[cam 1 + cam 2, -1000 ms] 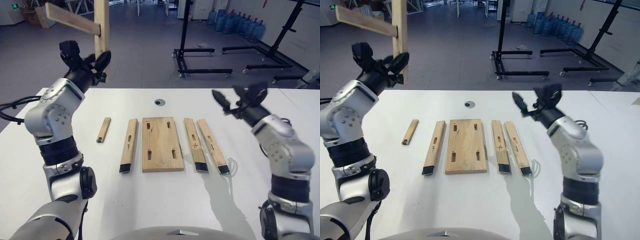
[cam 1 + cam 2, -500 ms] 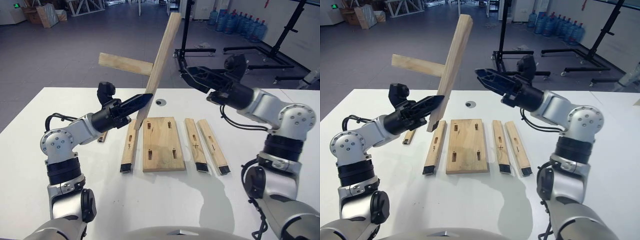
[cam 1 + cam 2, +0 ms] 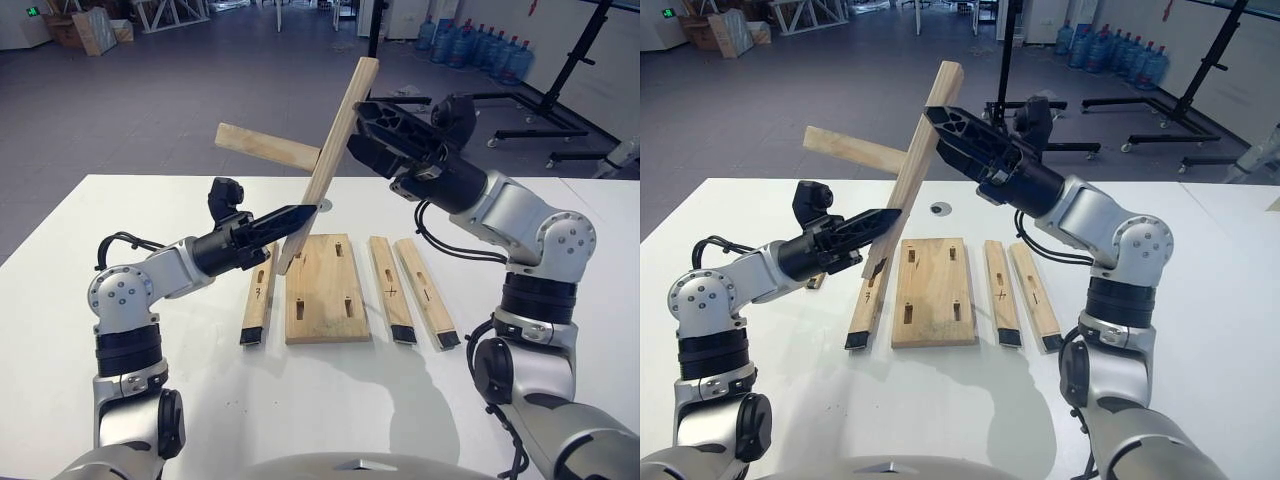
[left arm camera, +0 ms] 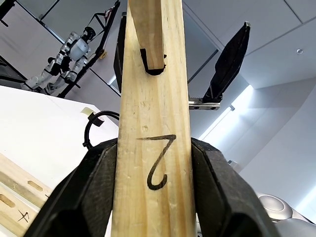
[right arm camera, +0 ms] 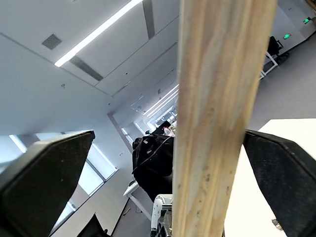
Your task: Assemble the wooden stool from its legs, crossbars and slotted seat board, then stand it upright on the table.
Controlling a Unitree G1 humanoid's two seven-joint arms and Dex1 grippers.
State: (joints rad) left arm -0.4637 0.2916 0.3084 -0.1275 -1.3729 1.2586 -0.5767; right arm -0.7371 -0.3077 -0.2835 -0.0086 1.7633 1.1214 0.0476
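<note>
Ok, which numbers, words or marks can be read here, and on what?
"2": handwritten on the held leg, clamped in the left gripper.
"X": on the lying leg just right of the seat board.
Marks on the leftmost leg and rightmost leg: too small to read.
The green sign far back: too small to read.

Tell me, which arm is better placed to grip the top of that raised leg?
Probably the right: the right end effector, open, straddles the leg near its top, while the left end effector is shut on its lower end.
</note>
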